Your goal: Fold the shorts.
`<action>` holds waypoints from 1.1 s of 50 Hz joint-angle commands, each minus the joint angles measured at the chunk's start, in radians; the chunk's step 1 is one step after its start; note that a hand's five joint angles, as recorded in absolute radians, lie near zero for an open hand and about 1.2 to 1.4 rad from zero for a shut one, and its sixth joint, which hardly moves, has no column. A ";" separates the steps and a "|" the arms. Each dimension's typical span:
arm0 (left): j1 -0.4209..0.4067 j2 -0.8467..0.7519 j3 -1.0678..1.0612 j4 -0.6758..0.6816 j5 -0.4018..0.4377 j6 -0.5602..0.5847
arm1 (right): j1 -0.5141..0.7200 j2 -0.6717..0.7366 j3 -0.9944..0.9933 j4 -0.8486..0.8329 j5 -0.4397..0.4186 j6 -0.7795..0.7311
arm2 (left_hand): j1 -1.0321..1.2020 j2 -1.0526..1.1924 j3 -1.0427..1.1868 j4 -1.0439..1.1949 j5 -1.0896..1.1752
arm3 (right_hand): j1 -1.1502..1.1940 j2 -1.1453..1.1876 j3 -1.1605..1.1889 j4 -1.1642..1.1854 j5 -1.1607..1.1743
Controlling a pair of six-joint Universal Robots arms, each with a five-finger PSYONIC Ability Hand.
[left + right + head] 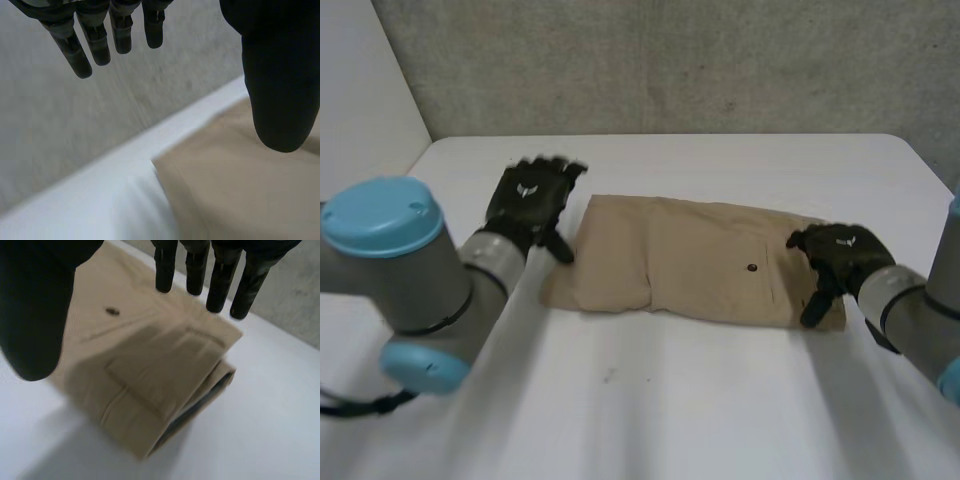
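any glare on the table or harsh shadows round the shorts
Head view: table evenly lit, no glare, only a faint shadow along the near edge of the shorts. Right wrist view: soft grey shade on the table beside the folded end. Left wrist view: no hot spots.

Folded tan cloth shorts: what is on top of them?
The right robot hand, fingers straight, is over the tan shorts' right end; a small dark button shows. Cloth under its palm is covered.

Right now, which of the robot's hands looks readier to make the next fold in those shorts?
Probably the right. The right hand is open directly over one end of the shorts. The left hand, also open, sits beside the other end, mostly over the table.
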 commanded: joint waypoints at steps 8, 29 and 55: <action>0.025 0.057 -0.155 -0.026 0.002 -0.039 | -0.112 0.101 0.095 -0.247 0.090 -0.230 | 0.014 0.006 -0.004 0.004 -0.013 | 1.151 1.096 1.097 1.106 1.092; 0.030 0.155 -0.163 -0.026 -0.002 -0.044 | 0.246 0.034 -0.311 0.003 0.110 -0.532 | -0.001 -0.009 -0.019 -0.010 -0.028 | 1.151 1.096 1.097 1.106 1.092; 0.012 0.026 0.107 0.005 -0.005 -0.044 | 0.348 0.020 -0.267 -0.126 -0.147 -0.039 | 0.005 -0.003 -0.013 -0.005 -0.022 | -0.071 -0.125 -0.125 -0.116 -0.129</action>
